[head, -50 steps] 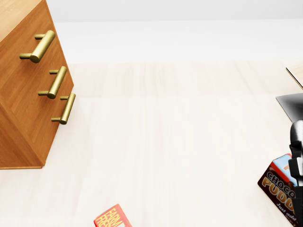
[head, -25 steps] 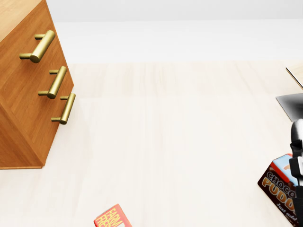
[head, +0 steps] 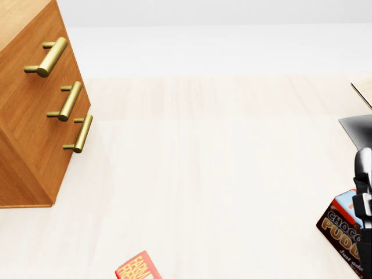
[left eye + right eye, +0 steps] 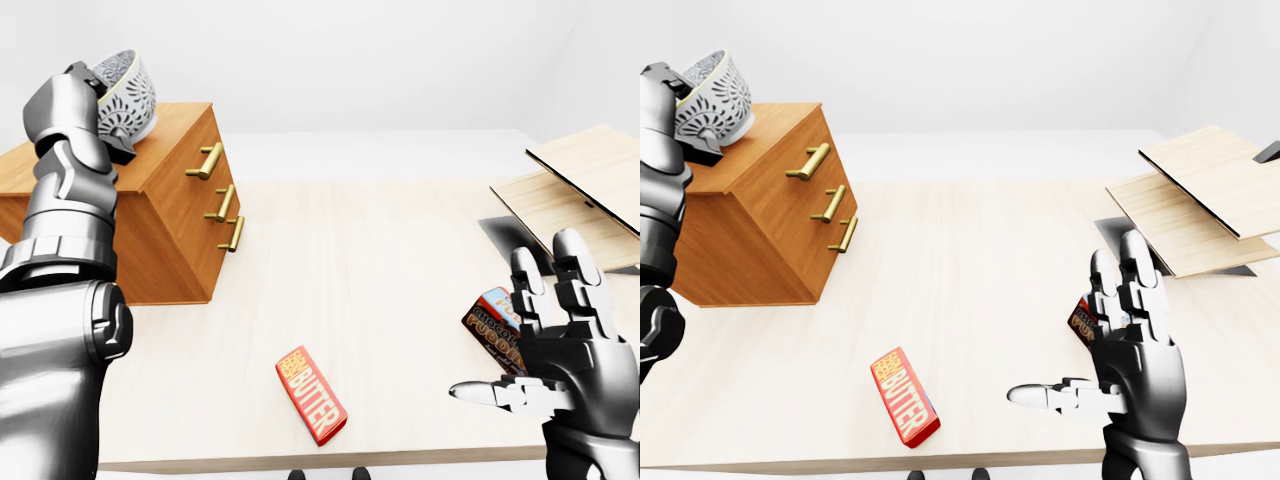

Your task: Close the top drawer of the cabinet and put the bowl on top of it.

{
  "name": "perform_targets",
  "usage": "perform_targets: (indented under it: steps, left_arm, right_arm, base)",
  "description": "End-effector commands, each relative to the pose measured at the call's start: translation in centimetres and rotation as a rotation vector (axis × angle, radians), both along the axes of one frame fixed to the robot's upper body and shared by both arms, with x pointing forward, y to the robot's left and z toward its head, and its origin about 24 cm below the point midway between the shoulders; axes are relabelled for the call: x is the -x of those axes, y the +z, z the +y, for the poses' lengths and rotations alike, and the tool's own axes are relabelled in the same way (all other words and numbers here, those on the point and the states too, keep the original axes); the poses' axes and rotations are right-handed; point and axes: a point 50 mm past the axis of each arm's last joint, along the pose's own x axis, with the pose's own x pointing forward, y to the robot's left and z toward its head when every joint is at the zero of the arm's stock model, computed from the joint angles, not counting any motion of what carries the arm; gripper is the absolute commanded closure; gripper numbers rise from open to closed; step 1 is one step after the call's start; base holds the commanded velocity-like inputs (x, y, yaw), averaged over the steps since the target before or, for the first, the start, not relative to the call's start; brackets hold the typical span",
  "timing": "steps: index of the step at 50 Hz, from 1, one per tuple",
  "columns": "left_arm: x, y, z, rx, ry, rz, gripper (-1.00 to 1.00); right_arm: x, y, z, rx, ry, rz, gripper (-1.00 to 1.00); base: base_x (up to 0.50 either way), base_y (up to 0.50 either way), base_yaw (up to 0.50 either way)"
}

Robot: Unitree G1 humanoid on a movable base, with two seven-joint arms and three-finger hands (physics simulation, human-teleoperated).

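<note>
A pale, lightly grained wooden table (image 4: 350, 260) fills most of each view, and beyond its far edge lie a white floor and plain white walls with nothing on them. The cabinet (image 4: 760, 220) stands on the table at the left of the eye views, in warm brown wood with three brass bar handles down its face. The top drawer (image 4: 790, 165) sits flush with the two below it, so it is closed. The bowl (image 4: 128, 92), white with an openwork pattern, is over the cabinet's top near its left end, tilted with its mouth towards the left hand (image 4: 88, 120). That hand has hold of it, with one dark finger at the rim and another beneath. Whether the bowl's foot touches the wood cannot be told. The right hand (image 4: 1135, 350) hangs over the table at the lower right of the eye views. It is wide open, fingers upright and thumb pointing to the view's left, and it holds nothing. Just behind it lies a chocolate pudding box (image 3: 343, 232). A red butter box (image 4: 905, 395) lies flat near the table's bottom edge, well apart from the cabinet. At the right, light wooden boards (image 4: 1205, 195) slant above the tabletop.
</note>
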Motion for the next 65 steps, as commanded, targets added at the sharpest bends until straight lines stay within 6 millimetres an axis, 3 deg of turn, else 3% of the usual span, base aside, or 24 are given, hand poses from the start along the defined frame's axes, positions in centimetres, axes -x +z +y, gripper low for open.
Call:
perform_targets:
  steps: [1,22,24,58,65]
  left_arm:
    - [0.0,-0.9,0.3,0.004,0.016,0.017,1.00]
    - [0.0,-1.4,0.4,-0.011,0.019,0.038,0.98]
    - [0.0,-1.3,0.3,-0.011,0.018,0.036,-1.00]
    - [0.2,0.0,0.3,-0.025,0.022,-0.003,-1.00]
    - [1.0,2.2,1.0,0.043,0.012,-0.119,-1.00]
  right_arm:
    - [-0.1,-0.1,0.0,-0.001,0.002,0.007,-1.00]
    - [-0.1,-0.1,0.1,-0.001,0.003,0.009,-1.00]
    - [0.0,-0.1,0.2,0.000,0.003,0.009,-1.00]
    - [0.0,-0.1,0.2,-0.001,0.004,0.009,-1.00]
    - [0.0,-0.1,0.1,-0.001,0.003,0.008,-1.00]
  base:
    - [0.00,0.00,0.00]
    - [0.00,0.00,0.00]
    - [0.00,0.00,0.00]
    - [0.00,0.00,0.00]
    - [0.00,0.00,0.00]
